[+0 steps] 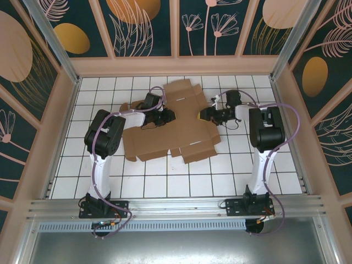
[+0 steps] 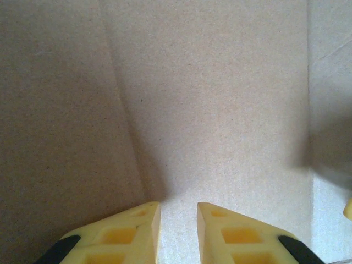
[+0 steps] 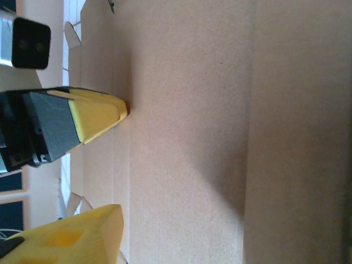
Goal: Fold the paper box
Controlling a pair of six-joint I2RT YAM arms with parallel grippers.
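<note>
White tiles cover the table (image 1: 220, 176), where the paper box (image 1: 165, 140) lies as a flat, spread sheet toward the far middle, with no wall standing that I can make out. The left pincer (image 1: 168, 116) hovers low over its centre panel, fingers slightly apart and empty; the right pincer (image 1: 207, 114) sits at the sheet's right edge, fingers wide apart. By my reading, nearly all the folding is left to do

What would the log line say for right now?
paper box: unfolded | left gripper: open, over it | right gripper: open, over it
</note>
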